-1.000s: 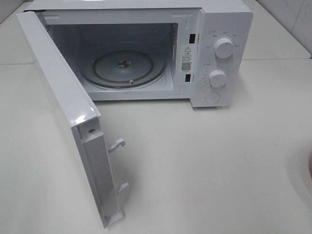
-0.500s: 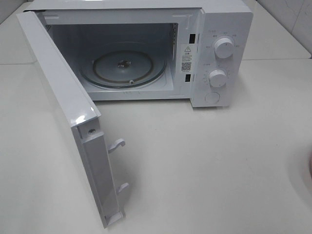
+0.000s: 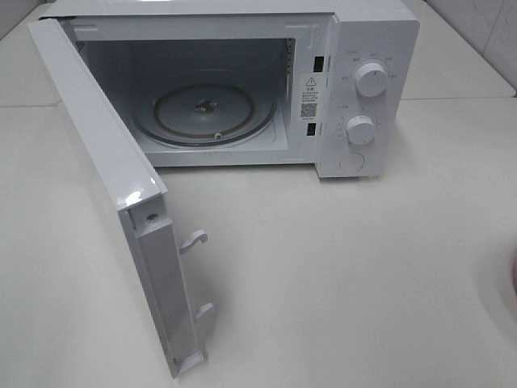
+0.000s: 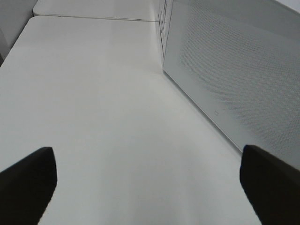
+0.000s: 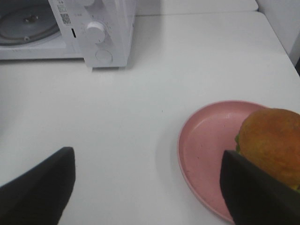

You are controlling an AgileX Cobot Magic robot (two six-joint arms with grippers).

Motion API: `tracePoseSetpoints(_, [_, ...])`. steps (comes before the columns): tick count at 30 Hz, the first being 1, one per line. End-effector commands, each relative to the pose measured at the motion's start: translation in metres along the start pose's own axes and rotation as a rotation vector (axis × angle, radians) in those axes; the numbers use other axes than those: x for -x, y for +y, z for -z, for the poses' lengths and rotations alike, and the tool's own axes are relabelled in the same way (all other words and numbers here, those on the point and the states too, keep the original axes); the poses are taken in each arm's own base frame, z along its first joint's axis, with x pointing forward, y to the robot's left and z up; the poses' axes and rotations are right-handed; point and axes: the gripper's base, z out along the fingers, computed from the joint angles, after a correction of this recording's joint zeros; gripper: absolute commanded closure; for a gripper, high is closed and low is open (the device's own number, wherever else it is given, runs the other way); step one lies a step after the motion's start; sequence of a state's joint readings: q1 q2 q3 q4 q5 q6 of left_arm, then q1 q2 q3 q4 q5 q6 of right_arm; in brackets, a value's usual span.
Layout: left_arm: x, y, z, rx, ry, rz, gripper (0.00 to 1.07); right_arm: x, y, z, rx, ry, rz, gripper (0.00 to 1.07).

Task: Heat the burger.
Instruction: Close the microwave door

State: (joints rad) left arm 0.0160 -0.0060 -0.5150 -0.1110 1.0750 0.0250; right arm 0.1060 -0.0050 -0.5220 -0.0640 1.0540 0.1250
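The burger (image 5: 274,140) has a golden-brown bun with a bit of green at its edge, and sits on a pink plate (image 5: 206,140) on the white table; only the right wrist view shows it. My right gripper (image 5: 145,192) is open and empty above the table, one finger (image 5: 253,192) standing in front of the plate and burger. My left gripper (image 4: 145,187) is open and empty over bare table, beside the microwave door's outer face (image 4: 243,79). The white microwave (image 3: 363,48) stands open with a bare glass turntable (image 3: 202,109). Neither gripper shows in the high view.
The microwave door (image 3: 105,162) is swung out toward the front left, with its latch hooks (image 3: 194,238) sticking out. Two knobs (image 3: 370,79) and a round button are on the right panel. A sliver of the pink plate (image 3: 514,276) shows at the right edge.
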Motion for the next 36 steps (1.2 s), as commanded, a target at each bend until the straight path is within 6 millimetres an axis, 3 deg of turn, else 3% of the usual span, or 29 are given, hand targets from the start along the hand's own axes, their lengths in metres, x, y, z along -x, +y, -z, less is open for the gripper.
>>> tracePoseSetpoints(1, [-0.0002,-0.0002,0.0011,0.000,-0.017,0.000,0.09,-0.0001,0.0010,-0.0031,0.012,-0.095,-0.009,0.31])
tracePoseSetpoints(36, [-0.0002,-0.0002,0.0011,0.000,-0.017,0.000,0.09,-0.0001,0.0010,-0.0031,0.010,-0.095,-0.009,0.35])
